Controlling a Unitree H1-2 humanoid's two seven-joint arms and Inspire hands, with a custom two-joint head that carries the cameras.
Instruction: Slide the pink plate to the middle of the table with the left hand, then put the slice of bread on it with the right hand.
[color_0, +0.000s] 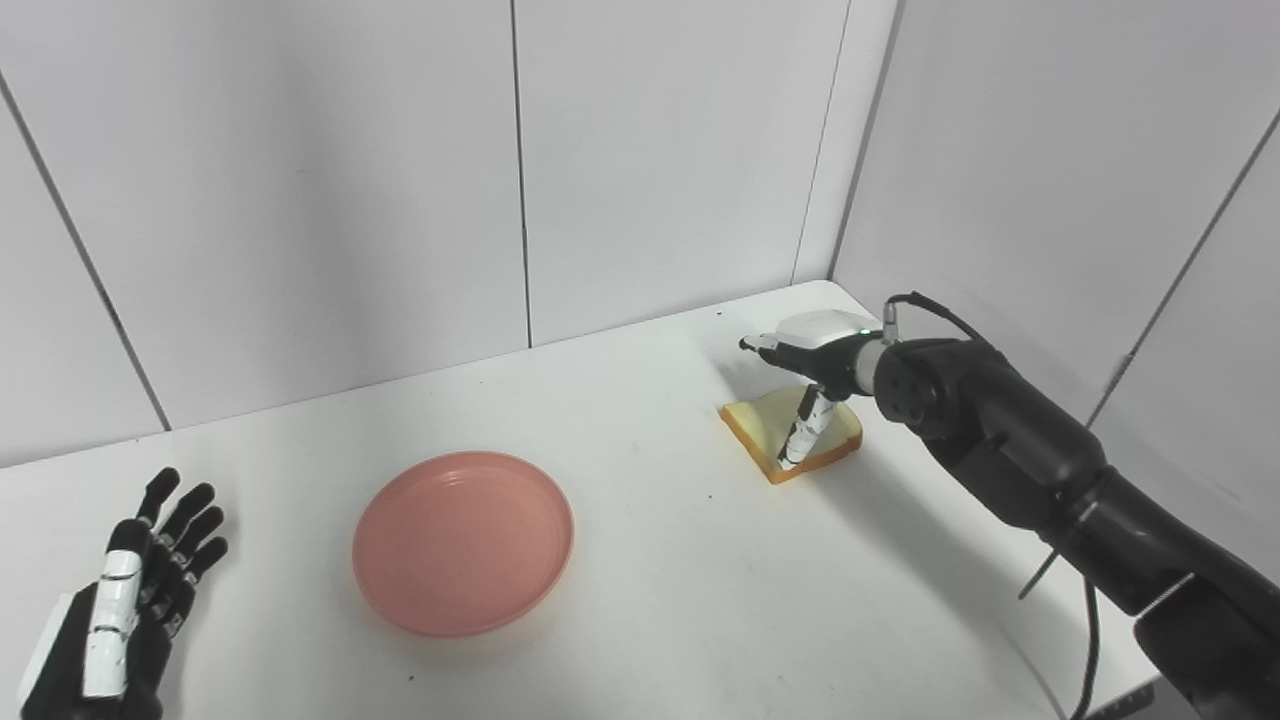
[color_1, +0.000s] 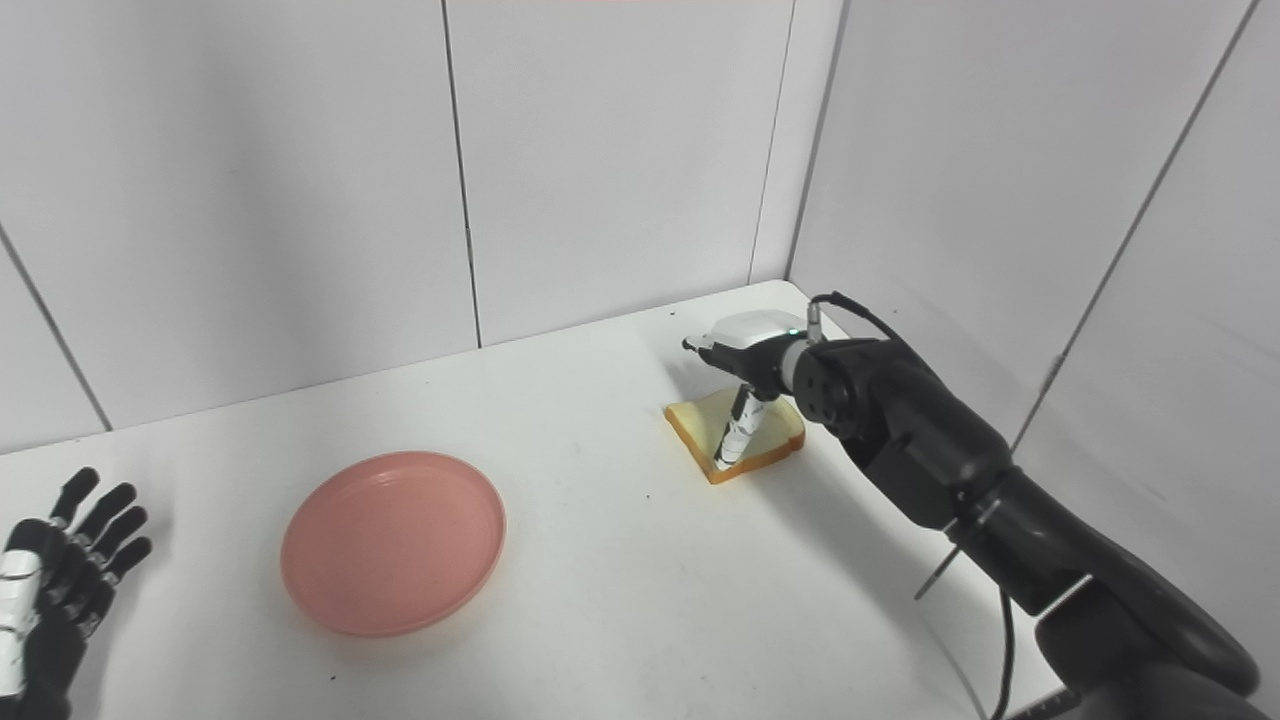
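Left robot hand (color_0: 130, 590) is resting at the near left corner of the worktop (color_0: 640, 600), fingers spread apart and pointing away from the robot, holding nothing. It is sitting well apart from the plate.

Pink plate (color_0: 462, 541) is lying flat on the worktop, left of centre and nearer the front edge than the back wall. Nothing is lying on it.

Slice of bread (color_0: 765, 425) is lying flat on the worktop toward the far right corner, well apart from the plate, with its crust edge facing the camera.

Right robot hand (color_0: 815, 365) is hovering over the bread, arm reaching in from the lower right. One finger (color_0: 803, 432) is pointing down onto the top face of the slice and appears to be touching it; the other fingers are extending out past the slice's far side. From this angle I cannot tell whether the hand has any hold on the bread; the slice is not lifted.
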